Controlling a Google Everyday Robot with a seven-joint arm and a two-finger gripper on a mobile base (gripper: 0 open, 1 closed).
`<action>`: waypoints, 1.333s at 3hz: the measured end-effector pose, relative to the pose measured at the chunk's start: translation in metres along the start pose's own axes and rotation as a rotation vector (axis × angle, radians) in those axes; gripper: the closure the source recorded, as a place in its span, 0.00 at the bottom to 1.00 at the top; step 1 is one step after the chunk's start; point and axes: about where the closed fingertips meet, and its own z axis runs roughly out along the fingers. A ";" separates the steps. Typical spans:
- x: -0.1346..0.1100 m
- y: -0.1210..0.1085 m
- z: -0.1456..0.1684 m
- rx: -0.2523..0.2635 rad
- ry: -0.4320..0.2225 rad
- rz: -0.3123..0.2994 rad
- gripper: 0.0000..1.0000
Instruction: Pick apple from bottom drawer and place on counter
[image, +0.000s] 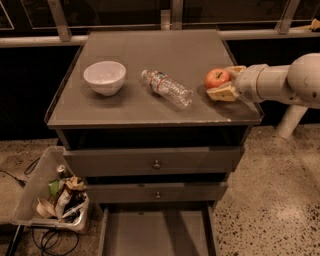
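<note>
The red apple (216, 78) is held between the tan fingers of my gripper (223, 83), which reaches in from the right on a white arm. It sits low over the right part of the grey counter (150, 55), near the front right corner; I cannot tell if it touches the surface. The gripper is shut on the apple. The bottom drawer (157, 235) is pulled out at the bottom of the view and its grey floor shows nothing in it.
A white bowl (104, 77) stands on the counter's left. A clear plastic bottle (167, 88) lies on its side mid-counter, just left of the apple. Two shut drawers with round knobs (156, 164) sit below. A bin of trash (50, 197) stands on the floor at left.
</note>
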 end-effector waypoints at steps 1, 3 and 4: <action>0.000 0.001 0.001 -0.002 0.001 0.001 0.82; 0.000 0.001 0.001 -0.002 0.001 0.001 0.36; 0.000 0.001 0.001 -0.002 0.001 0.001 0.13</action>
